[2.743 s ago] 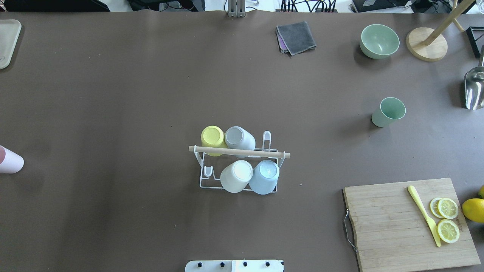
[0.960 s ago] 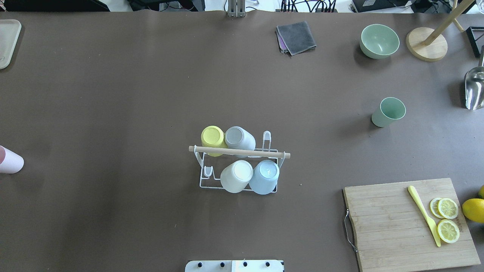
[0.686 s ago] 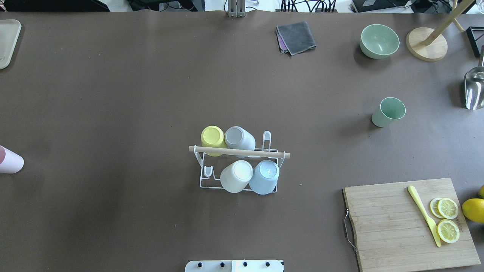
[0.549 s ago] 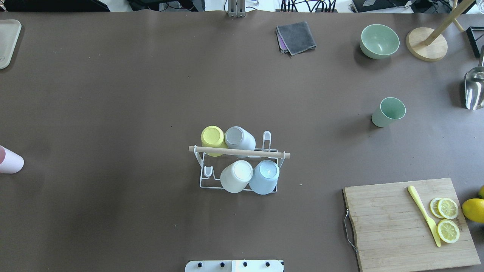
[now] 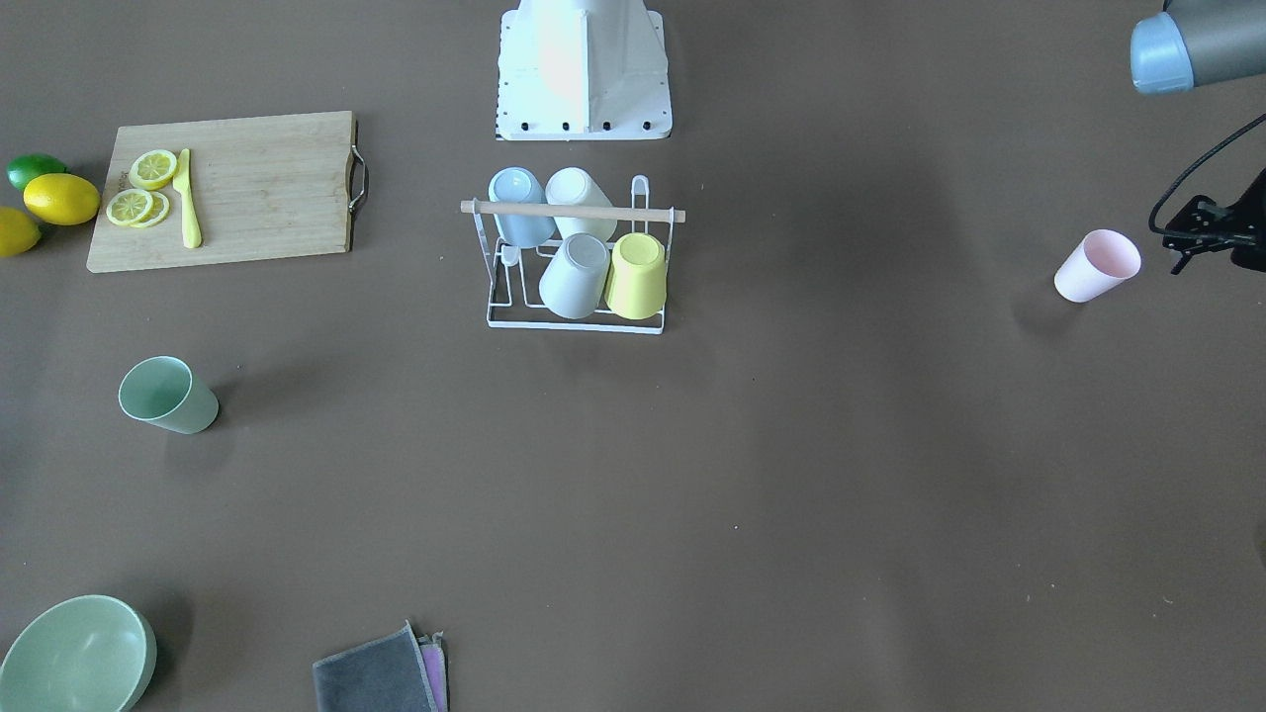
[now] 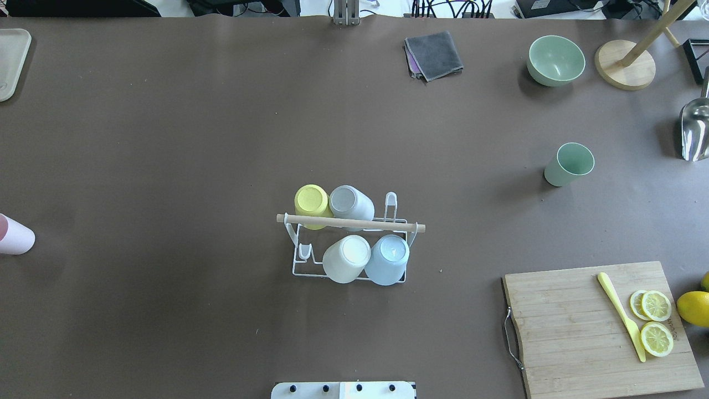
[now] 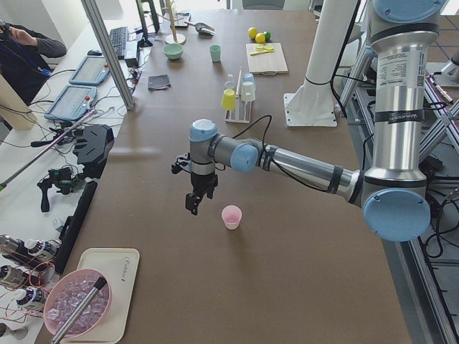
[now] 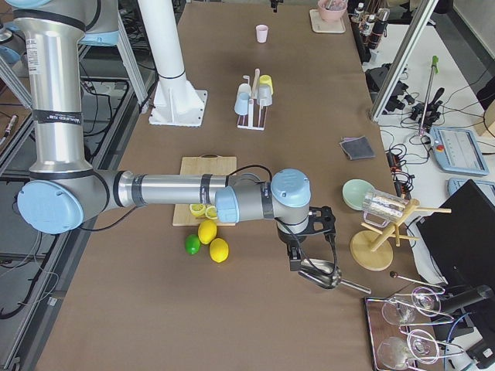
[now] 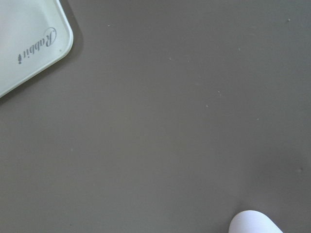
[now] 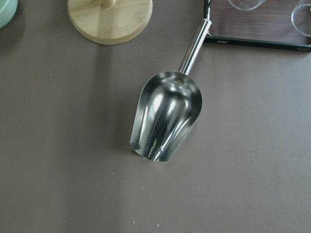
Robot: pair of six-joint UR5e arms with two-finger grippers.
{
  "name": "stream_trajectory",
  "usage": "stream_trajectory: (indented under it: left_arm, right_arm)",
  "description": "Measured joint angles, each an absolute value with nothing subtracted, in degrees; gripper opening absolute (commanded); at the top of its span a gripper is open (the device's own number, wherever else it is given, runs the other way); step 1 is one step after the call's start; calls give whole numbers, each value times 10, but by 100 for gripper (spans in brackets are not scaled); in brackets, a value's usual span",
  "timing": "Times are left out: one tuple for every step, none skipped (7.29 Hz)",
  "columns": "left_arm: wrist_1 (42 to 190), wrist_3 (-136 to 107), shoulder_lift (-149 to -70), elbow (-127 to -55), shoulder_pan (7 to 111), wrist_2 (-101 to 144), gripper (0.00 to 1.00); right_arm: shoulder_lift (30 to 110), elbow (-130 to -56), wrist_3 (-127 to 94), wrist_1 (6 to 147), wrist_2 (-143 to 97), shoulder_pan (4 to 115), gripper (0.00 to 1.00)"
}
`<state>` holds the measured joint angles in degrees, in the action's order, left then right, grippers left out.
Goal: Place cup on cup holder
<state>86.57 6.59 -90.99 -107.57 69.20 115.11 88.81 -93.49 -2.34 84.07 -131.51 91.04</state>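
While pink cup (image 5: 1096, 265) stands well apart from cup holder (image 5: 593, 212), fingers are open on left gripper (image 7: 192, 206), but can't tell fingers' state on right gripper (image 8: 298, 261).

No visible change on the table (image 6: 166, 138), overhead view.

White wire cup holder (image 6: 399, 226), yellow cup (image 6: 312, 200), grey cup (image 6: 349, 202), pale blue cup (image 6: 388, 259), pink cup (image 5: 1096, 265), brown table (image 6: 166, 138)

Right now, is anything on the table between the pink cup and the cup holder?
Nothing visible does: only bare table lies between the pink cup and the cup holder, which has two prongs free.
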Motion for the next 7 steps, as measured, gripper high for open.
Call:
stream_trajectory:
  left_arm:
    - [771,115,-967,-1076,677,1115,99]
    - [686,146,-1017,-1071,651,1077,99]
    - [629,160,-1050,-1066,616,1044,99]
    - [587,165,-1065,-1064,574,1008,99]
    - [550,166,-1074,-1063,532,978,99]
    - [523,166,-1080,-1059,498,961,99]
    - [511,167,-1079,-1053,470,945,99]
  right_arm:
    - [883,-948,-21,861,-1315,897,100]
    - [880,-969,-17,887,-1313,887,100]
    - [881,-992,-15,902,-1311,880,100]
    - [883,-1019,-13,913,-1310,870,100]
    - [882,-1044,-12,933,-1309,858,100]
    - [879,-1062,-10,954,-1303,843,100]
    - [874,-1077,-9,977,-1293,829,100]
